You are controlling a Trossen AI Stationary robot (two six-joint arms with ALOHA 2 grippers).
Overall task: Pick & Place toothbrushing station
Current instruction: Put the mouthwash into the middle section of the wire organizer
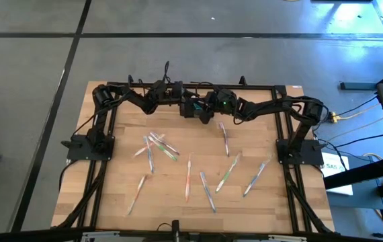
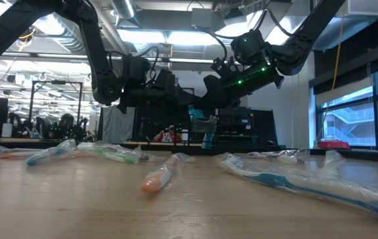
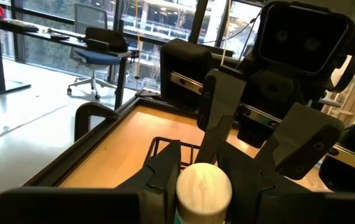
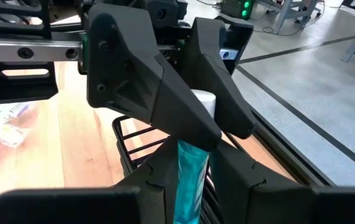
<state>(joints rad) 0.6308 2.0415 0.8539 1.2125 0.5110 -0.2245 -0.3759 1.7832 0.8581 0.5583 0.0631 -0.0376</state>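
Both grippers meet at the middle of the table's far edge, over the toothbrushing station, a black wire caddy that also shows in the left wrist view. A teal tube with a white cap stands upright between them. My right gripper is shut on its body, and my left gripper is shut on its cap. In the high view the left gripper and the right gripper nearly touch. The tube's lower part shows below the fingers. My left gripper pinches the tube's white cap between its two fingers, coming in level from the table's left. The cap points up. My right gripper pinches the tube's teal body just below the cap, slanting down from the table's right. The tube stands upright above the caddy; whether its lower end rests in the caddy I cannot tell.
Several wrapped toothbrushes lie scattered over the middle and near part of the wooden table; some show close up in the low view. A black frame rail runs along the far edge just behind the grippers, and more rails run down both sides.
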